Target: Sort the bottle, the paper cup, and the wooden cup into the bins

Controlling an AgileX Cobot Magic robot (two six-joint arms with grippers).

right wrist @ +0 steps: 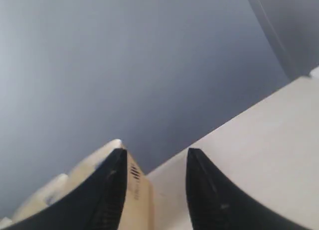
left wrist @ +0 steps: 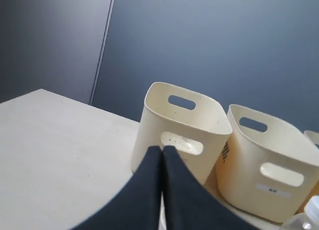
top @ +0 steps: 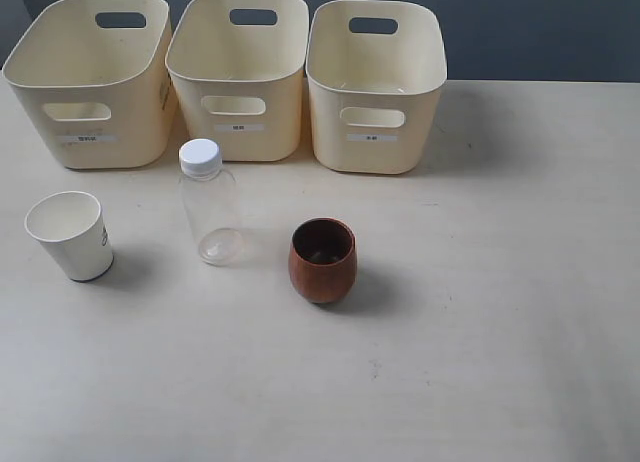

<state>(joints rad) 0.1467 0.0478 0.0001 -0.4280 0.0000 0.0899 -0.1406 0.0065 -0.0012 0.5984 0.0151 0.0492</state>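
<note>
Three cream bins (top: 236, 82) stand in a row at the back of the table. In front of them, left to right, are the white paper cup (top: 70, 235), the clear bottle (top: 209, 201) with a white cap, and the reddish-brown wooden cup (top: 322, 259), all upright. Neither arm shows in the exterior view. My left gripper (left wrist: 162, 149) is shut and empty, pointing toward the left bin (left wrist: 180, 130); the bottle's cap (left wrist: 313, 207) peeks in at the frame corner. My right gripper (right wrist: 155, 153) is open with nothing between its fingers, beside the edge of a bin (right wrist: 127, 187).
The pale table (top: 480, 332) stretches wide in front of and to the right of the objects. A dark blue-grey wall (left wrist: 209, 46) stands behind the bins.
</note>
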